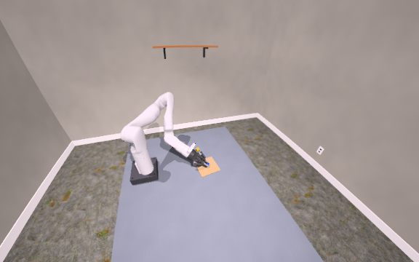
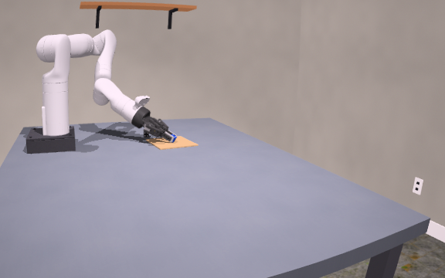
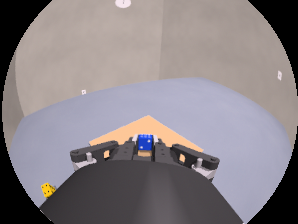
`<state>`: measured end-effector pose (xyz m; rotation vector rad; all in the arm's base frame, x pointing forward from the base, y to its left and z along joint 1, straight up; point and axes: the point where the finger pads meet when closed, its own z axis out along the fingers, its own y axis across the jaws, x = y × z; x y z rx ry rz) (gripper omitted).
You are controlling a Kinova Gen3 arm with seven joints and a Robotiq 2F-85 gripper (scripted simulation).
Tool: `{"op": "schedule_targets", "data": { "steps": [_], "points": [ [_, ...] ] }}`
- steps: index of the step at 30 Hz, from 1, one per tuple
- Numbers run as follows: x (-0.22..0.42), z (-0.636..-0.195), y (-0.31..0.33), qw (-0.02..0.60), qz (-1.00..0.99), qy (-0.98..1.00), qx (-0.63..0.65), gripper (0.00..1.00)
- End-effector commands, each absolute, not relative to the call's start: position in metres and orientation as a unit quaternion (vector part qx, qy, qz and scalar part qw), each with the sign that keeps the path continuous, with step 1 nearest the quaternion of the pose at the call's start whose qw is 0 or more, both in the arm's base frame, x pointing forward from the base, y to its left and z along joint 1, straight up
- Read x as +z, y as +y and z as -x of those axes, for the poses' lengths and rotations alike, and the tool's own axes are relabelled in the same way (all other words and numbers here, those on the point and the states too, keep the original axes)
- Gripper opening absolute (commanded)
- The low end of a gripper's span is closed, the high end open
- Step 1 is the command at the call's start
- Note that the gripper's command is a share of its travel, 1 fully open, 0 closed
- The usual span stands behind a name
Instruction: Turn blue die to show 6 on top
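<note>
Blue die clamped in tool, low over mat; release not yet done.

Tool [image 2: 170, 137] is closed on the blue die [image 3: 143, 141], which sits between the fingertips at centre frame in the wrist view, at or just above the orange mat [image 2: 184, 144]; contact with the mat cannot be told. Top face unreadable, so whether 6 is up is unconfirmed. A yellow die [image 3: 47, 189] lies on the worktop [image 2: 207, 201], lower left in the wrist view. Remaining, by my judgement: set flat, let go.
</note>
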<state>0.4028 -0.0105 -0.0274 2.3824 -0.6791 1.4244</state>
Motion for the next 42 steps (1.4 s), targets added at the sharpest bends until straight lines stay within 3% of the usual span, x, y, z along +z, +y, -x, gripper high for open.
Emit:
{"op": "schedule_targets", "data": {
  "steps": [1, 11, 42],
  "points": [
    [-0.0268, -0.403, -0.0104, 0.141, -0.825, -0.236, 0.494, 0.23],
    [-0.0268, -0.403, -0.0104, 0.141, -0.825, -0.236, 0.494, 0.35],
    [-0.0268, -0.403, -0.0104, 0.141, -0.825, -0.236, 0.494, 0.35]
  ]
}}
